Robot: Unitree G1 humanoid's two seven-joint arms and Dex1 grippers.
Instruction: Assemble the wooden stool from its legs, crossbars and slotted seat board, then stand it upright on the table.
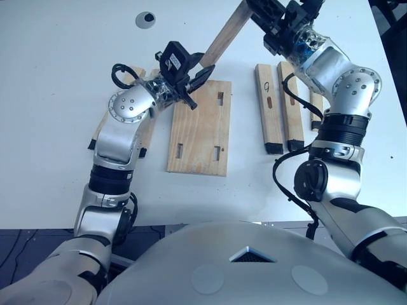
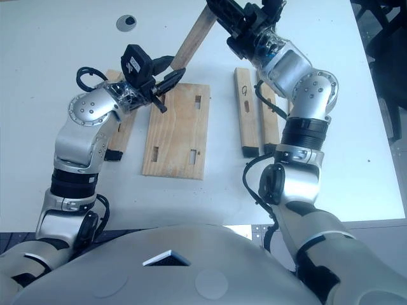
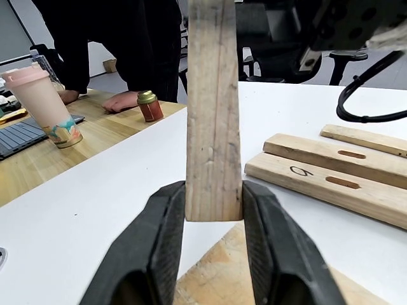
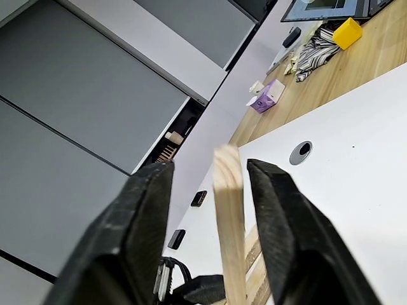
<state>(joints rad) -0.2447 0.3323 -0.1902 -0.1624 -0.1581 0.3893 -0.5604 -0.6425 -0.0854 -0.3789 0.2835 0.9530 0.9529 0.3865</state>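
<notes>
Leg (image 3: 213, 127): upper end is running off the top edge, above the left gripper (image 3: 213, 203).
Boards (image 2: 124, 136): lying behind that gripper, their number being masked by its arm.
Outer slat (image 1: 316, 105): lying below the right gripper (image 1: 257, 11), half covered by that arm.

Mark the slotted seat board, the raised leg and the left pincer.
slotted seat board (image 1: 198, 130), left eye view, bare middle of its top face
raised leg (image 1: 224, 37), left eye view, middle of its length
left pincer (image 3: 213, 194), left wrist view, midway between its fingertips
</notes>
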